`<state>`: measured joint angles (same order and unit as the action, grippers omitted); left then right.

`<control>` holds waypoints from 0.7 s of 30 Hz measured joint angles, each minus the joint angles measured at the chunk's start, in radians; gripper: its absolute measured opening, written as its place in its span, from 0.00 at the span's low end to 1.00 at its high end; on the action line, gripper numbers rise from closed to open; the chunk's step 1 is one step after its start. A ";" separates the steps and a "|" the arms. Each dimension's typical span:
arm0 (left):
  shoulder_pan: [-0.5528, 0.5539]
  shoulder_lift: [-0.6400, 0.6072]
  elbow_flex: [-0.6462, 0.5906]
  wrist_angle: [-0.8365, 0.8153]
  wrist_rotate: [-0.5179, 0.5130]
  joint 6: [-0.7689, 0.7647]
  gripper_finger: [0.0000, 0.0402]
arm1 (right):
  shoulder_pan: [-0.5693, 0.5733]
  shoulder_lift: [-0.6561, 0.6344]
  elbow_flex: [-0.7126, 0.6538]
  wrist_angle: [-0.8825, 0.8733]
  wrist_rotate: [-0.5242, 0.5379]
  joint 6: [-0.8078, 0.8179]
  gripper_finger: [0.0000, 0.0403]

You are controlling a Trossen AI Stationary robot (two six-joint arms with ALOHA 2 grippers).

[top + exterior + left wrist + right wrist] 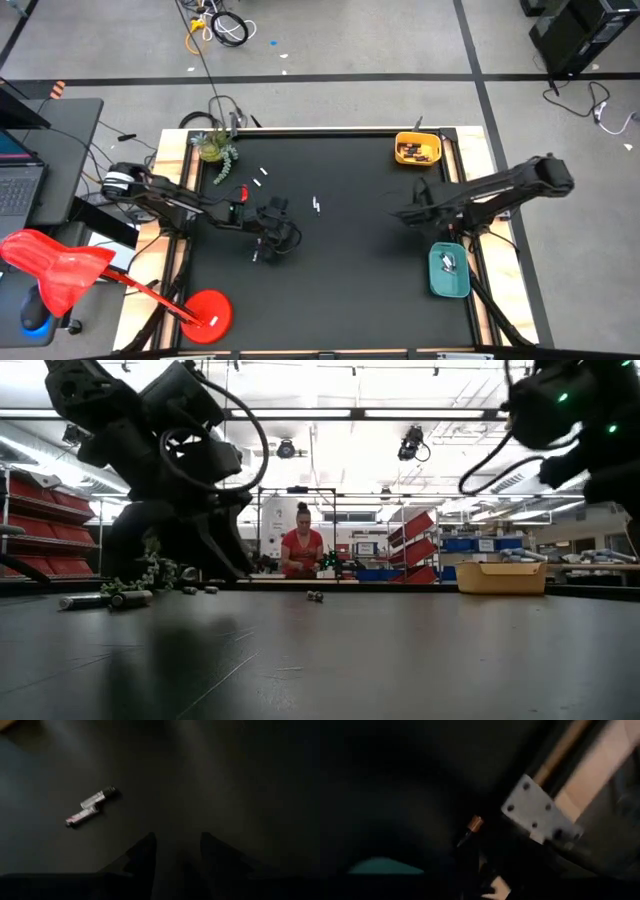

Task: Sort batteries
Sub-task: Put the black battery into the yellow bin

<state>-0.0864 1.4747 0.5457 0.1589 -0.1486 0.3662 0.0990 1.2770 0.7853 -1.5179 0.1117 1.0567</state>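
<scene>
Loose batteries lie on the black table: a silvery pair [316,205], which the left wrist view shows side by side [91,807], and a few more [260,177] near the far left corner. My left gripper [278,238] hovers near the table's middle-left, open [177,847], with the pair ahead of it. My right gripper [400,214] is at the table's right, between the yellow tray [417,148] and the teal tray [448,270]. It is shut on a dark battery with a copper-coloured end [475,823]. Both trays hold batteries. My right gripper holds the dark battery at its fingertips, which are almost lost in shadow. The copper end [476,822] sticks out past them, lifted clear of the table. Which part of the body the fingers are on does not show.
A small plant [215,148] stands at the far left corner. A metal bracket [535,815] and the wooden table edge [590,775] lie close to my right gripper. A person [302,552] stands in the room beyond the table. Bare black surface [360,270] spans the near middle.
</scene>
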 joint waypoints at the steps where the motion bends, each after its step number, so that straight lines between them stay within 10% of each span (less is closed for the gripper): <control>1: 0.000 -0.004 -0.001 -0.005 0.000 -0.003 0.39 | 0.011 -0.010 0.000 -0.015 -0.006 0.094 0.33; 10: 0.000 -0.005 0.001 -0.001 0.000 -0.020 0.39 | 0.118 -0.004 0.001 0.233 -0.098 0.402 0.23; 21: 0.000 -0.006 0.002 0.004 -0.001 -0.034 0.39 | 0.050 0.107 0.001 0.434 -0.001 -0.229 0.19</control>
<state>-0.0868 1.4689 0.5480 0.1630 -0.1493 0.3327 0.1489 1.3840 0.7860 -1.0836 0.1110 0.8273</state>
